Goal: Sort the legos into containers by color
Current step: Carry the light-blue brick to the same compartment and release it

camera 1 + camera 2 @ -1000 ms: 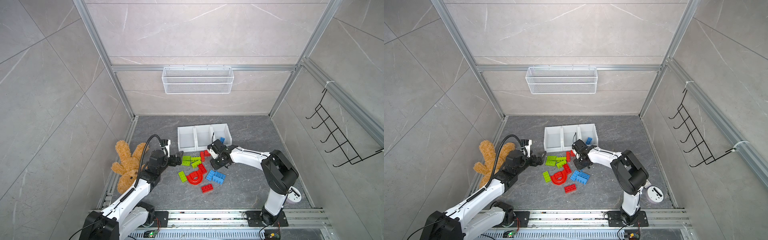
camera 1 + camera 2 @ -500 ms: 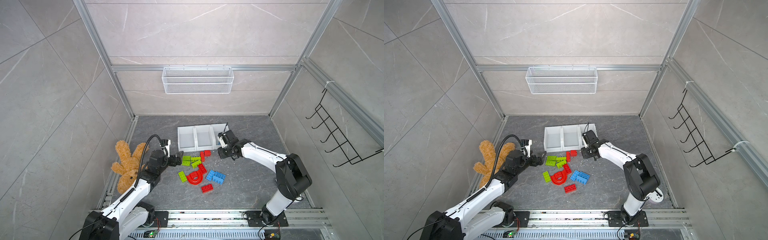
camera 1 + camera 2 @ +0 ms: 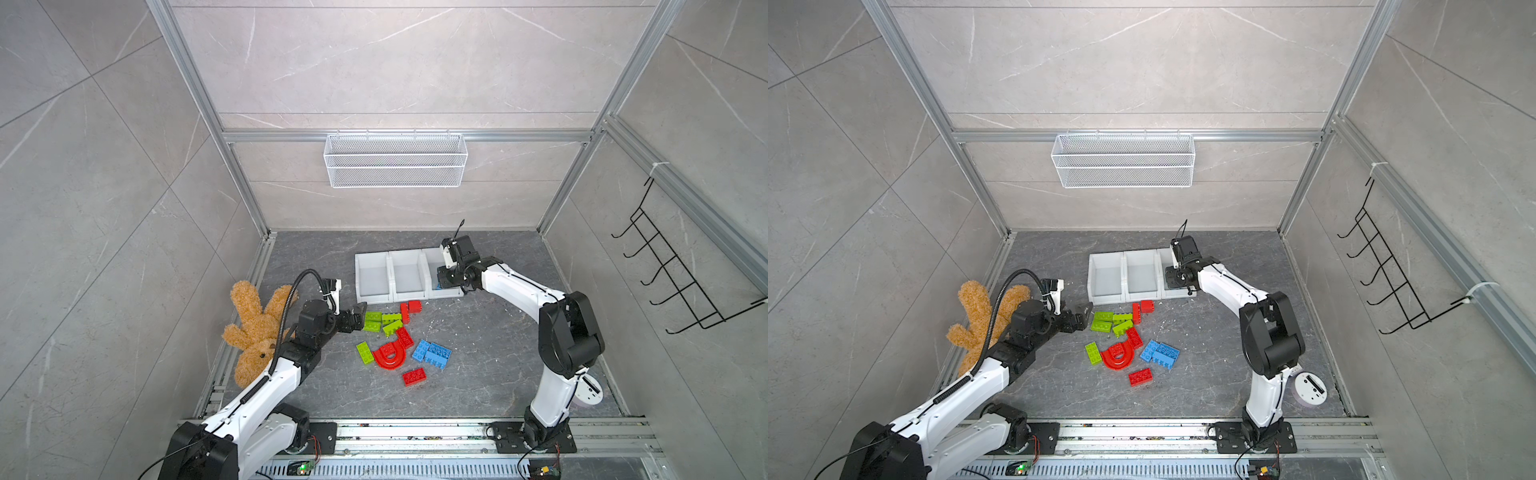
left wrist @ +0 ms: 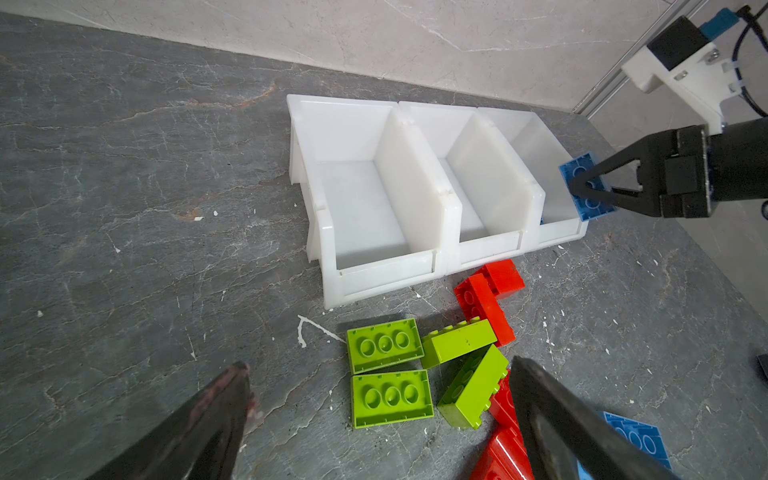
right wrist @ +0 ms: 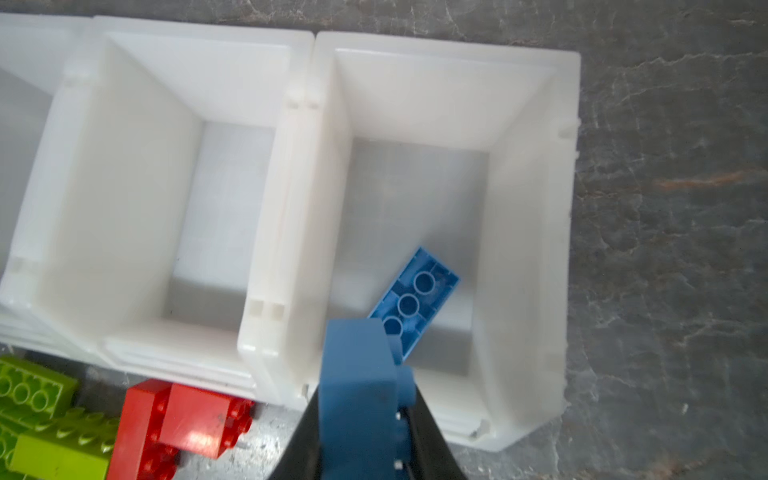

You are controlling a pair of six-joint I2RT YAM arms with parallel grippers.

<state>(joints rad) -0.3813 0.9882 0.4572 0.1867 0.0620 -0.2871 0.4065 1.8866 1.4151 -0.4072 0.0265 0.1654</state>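
Three joined white containers [image 3: 373, 297] [image 3: 1106, 300] stand at the back of the floor. My right gripper [image 3: 441, 283] [image 4: 584, 187] hangs over the rightmost one, shut on a blue lego [image 5: 353, 374] [image 4: 582, 168]. Another blue lego [image 5: 417, 297] lies inside that container [image 5: 536, 249]. The other two are empty. Loose legos lie in front: green ones [image 3: 382, 322] [image 4: 390, 397], a red arch [image 3: 388, 357], red bricks [image 3: 409, 309] [image 3: 413, 376] and blue ones [image 3: 434, 353]. My left gripper [image 3: 357, 318] [image 4: 378, 365] stands open beside the green bricks, holding nothing.
A brown plush toy [image 3: 253, 328] lies by the left wall, behind my left arm. A white wire basket [image 3: 395, 160] hangs on the back wall and a black hook rack [image 3: 673, 282] on the right wall. A round white disc [image 3: 588, 390] sits near the right arm's base.
My right gripper has gone from the edge of the lego pile up and back to above the rightmost container, carrying the blue lego. The left arm has not moved.
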